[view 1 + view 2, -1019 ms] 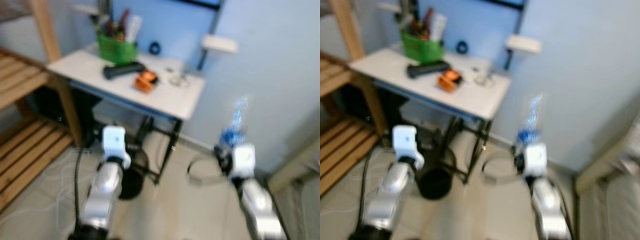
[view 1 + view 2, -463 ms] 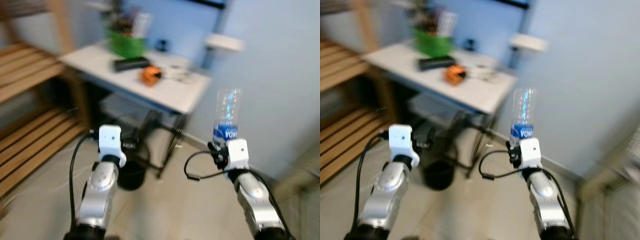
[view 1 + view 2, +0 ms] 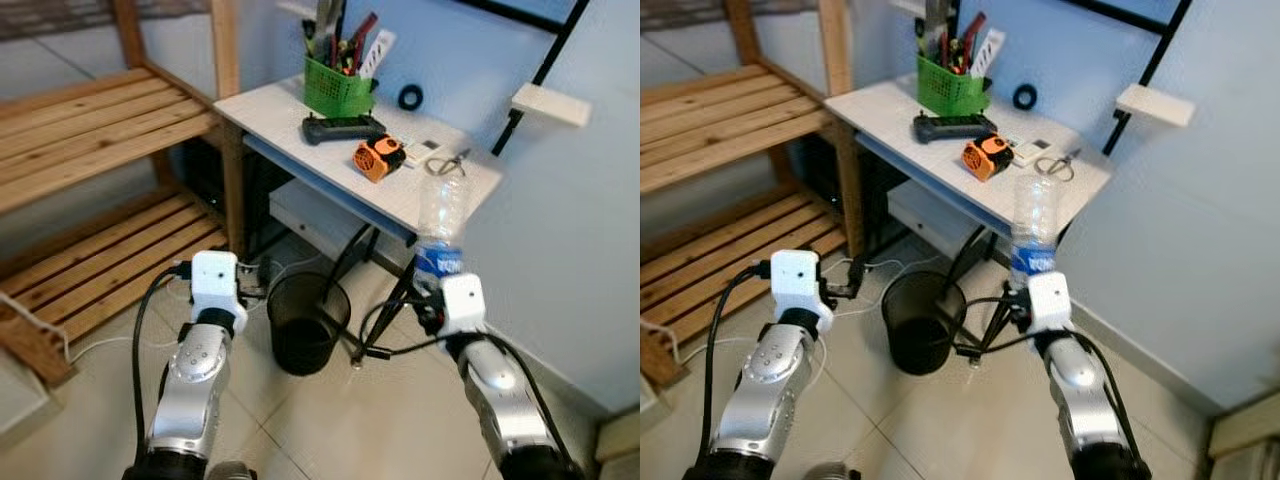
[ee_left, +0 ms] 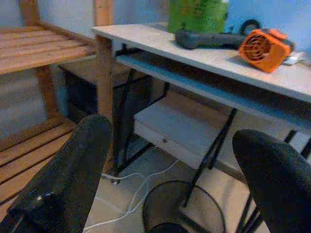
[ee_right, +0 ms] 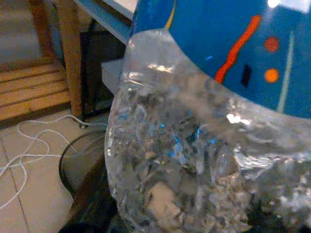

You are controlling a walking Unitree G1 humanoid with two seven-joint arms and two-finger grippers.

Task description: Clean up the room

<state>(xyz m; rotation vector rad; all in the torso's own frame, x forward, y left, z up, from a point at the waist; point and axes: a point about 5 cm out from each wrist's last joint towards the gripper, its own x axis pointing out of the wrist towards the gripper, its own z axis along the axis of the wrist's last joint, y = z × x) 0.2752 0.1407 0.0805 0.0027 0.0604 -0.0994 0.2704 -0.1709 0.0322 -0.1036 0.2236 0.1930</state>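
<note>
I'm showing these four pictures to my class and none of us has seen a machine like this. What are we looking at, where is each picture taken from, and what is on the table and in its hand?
This is a walking humanoid robot with two silver arms. The two wide pictures come from cameras in its head, looking down. The other two come from cameras on its wrists.

The right gripper holds an upright clear plastic bottle with a blue label. The left gripper is open and holds nothing.

On the white table are a green basket of tools, a dark controller, an orange gadget, a tape roll and scissors. A black bin stands on the floor in front of the table, between the arms.
</note>
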